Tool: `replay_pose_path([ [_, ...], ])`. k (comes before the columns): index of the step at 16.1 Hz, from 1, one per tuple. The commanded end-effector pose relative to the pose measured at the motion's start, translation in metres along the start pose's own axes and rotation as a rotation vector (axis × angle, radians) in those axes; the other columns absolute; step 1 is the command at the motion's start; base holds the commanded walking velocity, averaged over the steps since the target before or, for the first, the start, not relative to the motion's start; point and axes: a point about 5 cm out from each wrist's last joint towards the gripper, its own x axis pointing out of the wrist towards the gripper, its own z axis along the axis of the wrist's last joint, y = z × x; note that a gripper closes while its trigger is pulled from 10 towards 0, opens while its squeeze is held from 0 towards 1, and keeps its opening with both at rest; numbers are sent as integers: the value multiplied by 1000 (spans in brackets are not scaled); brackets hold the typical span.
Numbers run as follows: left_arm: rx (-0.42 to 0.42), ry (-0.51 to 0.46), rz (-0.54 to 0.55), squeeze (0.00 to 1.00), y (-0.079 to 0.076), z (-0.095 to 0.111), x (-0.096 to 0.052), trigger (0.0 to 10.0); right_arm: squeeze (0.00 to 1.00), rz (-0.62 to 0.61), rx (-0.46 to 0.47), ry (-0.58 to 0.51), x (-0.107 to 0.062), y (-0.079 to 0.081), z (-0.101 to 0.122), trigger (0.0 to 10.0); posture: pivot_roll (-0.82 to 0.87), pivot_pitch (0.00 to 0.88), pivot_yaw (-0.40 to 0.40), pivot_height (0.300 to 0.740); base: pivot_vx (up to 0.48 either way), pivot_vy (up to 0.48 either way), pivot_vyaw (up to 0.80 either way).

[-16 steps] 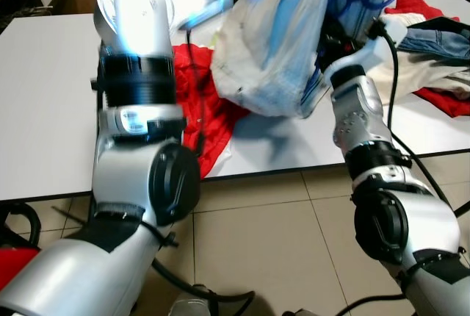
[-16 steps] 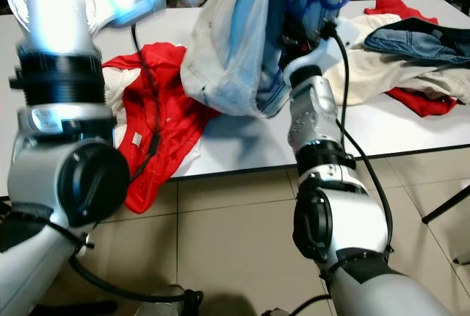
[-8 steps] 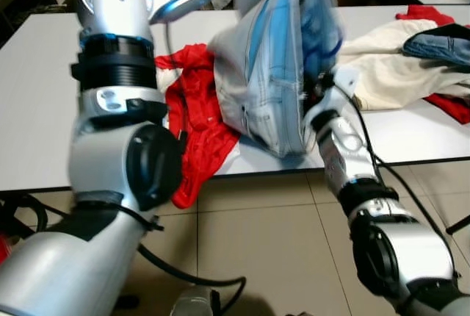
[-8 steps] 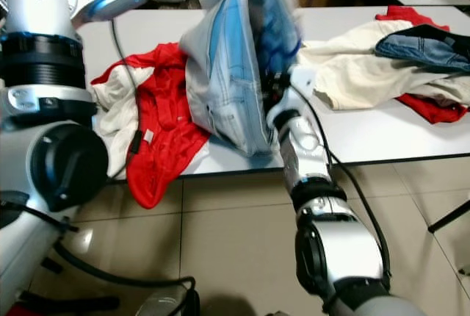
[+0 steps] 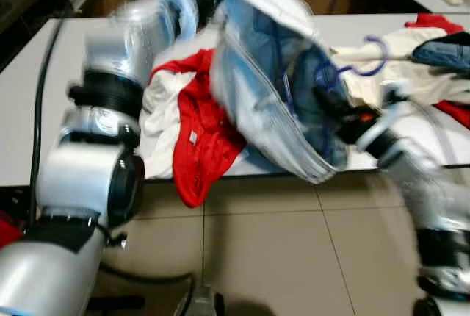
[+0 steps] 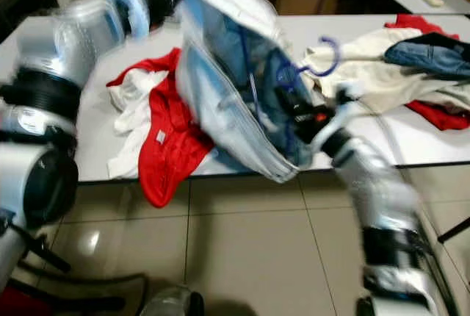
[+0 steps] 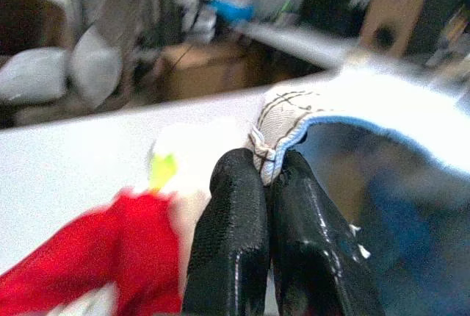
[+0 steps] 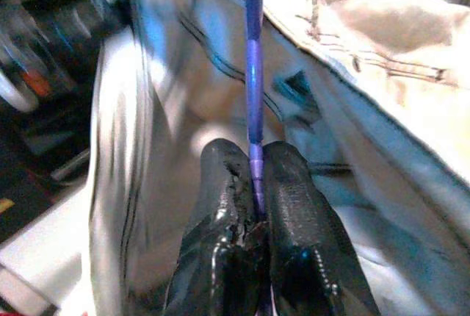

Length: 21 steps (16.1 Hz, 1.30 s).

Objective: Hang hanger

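Head views: a white bench (image 5: 29, 103) on a tiled floor carries a red and white garment (image 5: 194, 128) at its front edge and heaped clothes toward its right end. A pale blue denim garment (image 5: 272, 103) hangs above the front edge, a purple wire hanger (image 5: 345, 66) inside it.

Left wrist view: the left gripper (image 7: 266, 176) pinches the denim's hem, likely holding it open.

Right wrist view: the right gripper (image 8: 255, 165) clamps the hanger's stem for carrying.

one hanger (image 5: 358, 67), one jacket (image 5: 273, 81), two claws (image 7: 268, 176)
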Motion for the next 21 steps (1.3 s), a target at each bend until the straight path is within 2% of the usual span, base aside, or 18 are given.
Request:
replay_pose_path([
  [1,98,58,11,0,2,-19,2,0,0,14,30,-30,-7,5,15,10000,108,0,61,740,0,0,0],
  [2,128,86,10,0,2,-29,2,0,0,21,36,-40,-9,7,19,10000,105,0,63,740,0,0,0],
  [3,173,144,1,0,3,-50,1,0,0,30,73,-69,-13,12,31,10000,96,0,64,740,0,0,0],
  [4,195,167,-6,0,2,-61,1,0,0,12,104,-78,-14,13,37,10000,94,0,64,740,0,0,0],
  [6,305,267,-41,0,-2,-99,-3,0,0,-37,175,-125,-17,13,56,10000,89,0,60,740,0,0,0],
  [7,312,285,-53,0,-3,-104,-3,0,0,-39,171,-128,-16,13,59,10000,89,0,60,740,0,0,0],
  [8,340,351,-103,0,-10,-128,-7,0,0,-45,201,-148,-12,14,69,10000,83,1,57,740,0,0,0],
  [10,353,382,-138,0,-16,-143,-10,0,0,-48,236,-159,-9,15,74,10000,83,1,57,740,0,0,0],
  [11,342,381,-165,0,-24,-151,-10,0,0,-47,220,-137,-8,15,76,10000,73,1,53,740,0,0,0],
  [12,325,353,-178,0,-29,-151,-9,0,0,-71,194,-103,-5,13,76,10000,73,1,53,740,0,0,0],
  [14,339,308,-158,0,-28,-143,-7,0,0,-111,146,-50,-2,8,69,10000,75,0,48,740,0,0,0],
  [17,347,236,-72,0,-17,-130,-8,0,0,-170,87,7,0,3,57,10000,81,1,41,740,0,0,0],
  [19,344,205,-8,0,-12,-128,-10,0,0,-209,21,-16,-1,-2,58,10000,79,1,45,740,0,0,0],
  [20,331,167,40,0,-9,-124,-10,0,0,-260,-2,-68,-1,-10,61,10000,79,1,45,740,0,0,0],
  [21,329,161,49,0,-9,-123,-10,0,0,-264,4,-77,-1,-11,61,10000,79,1,45,740,0,0,0],
])
